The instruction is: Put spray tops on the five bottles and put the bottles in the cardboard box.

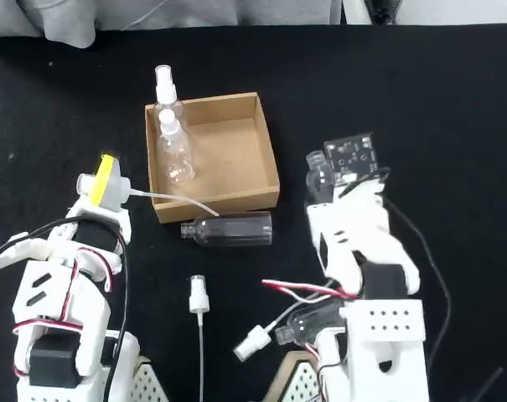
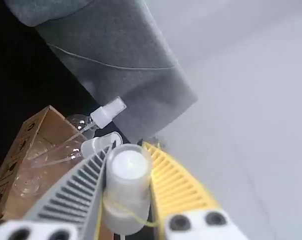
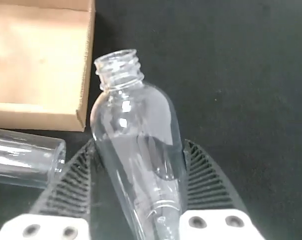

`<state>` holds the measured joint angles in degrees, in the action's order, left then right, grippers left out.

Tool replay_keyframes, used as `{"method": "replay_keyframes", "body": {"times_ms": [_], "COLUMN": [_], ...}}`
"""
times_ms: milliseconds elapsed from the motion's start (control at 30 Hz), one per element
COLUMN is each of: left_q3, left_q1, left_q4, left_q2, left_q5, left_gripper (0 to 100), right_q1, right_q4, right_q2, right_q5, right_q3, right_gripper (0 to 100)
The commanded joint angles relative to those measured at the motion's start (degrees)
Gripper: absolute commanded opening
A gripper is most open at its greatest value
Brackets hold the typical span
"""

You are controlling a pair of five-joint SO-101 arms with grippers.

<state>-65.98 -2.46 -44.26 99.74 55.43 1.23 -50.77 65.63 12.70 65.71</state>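
Bottle (image 3: 127, 102) in right gripper (image 3: 138, 149) — sprayer (image 2: 126, 172) in left gripper (image 2: 128, 149)

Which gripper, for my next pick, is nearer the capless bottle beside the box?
Right. The right gripper is near the lying bottle, off its base; the left gripper is farther, past its neck.

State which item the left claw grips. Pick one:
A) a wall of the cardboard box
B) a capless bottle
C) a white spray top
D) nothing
C: the left claw is shut on a white spray top, whose thin tube trails toward the cardboard box; the capless bottle sits in the right claw instead.
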Motion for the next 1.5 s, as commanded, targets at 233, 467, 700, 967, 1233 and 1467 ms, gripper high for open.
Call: {"method": "replay_keyframes", "body": {"times_ms": [233,467,700,967,1233,1467], "left_q3": [-0.40,-0.40,-0.40,-0.40,-0.40,-0.40], "left_q1": [-0.66,-2.59,-6.37,-6.37,-6.46,-6.46], "left_q4": [1.32,1.32,1.32,1.32,1.32,1.32], "left_q2": [0.44,0.44,0.44,0.44,0.44,0.44], "left_q5": [3.34,3.60,5.89,5.89,5.98,5.98], "left_gripper": [3,3,3,3,3,3], "right_q1": [5.10,7.74,10.02,13.01,16.62,18.99], "right_q4": [0.09,0.09,0.09,0.00,-0.09,-0.09], "right_q2": [7.69,12.70,18.51,22.90,27.74,34.42], "right_q5": [0.35,4.22,4.22,4.22,4.22,4.22], "right_q3": [2.42,5.23,8.04,10.59,13.67,16.92], "right_gripper": [7.8,7.8,7.8,8.0,8.1,8.0]}}
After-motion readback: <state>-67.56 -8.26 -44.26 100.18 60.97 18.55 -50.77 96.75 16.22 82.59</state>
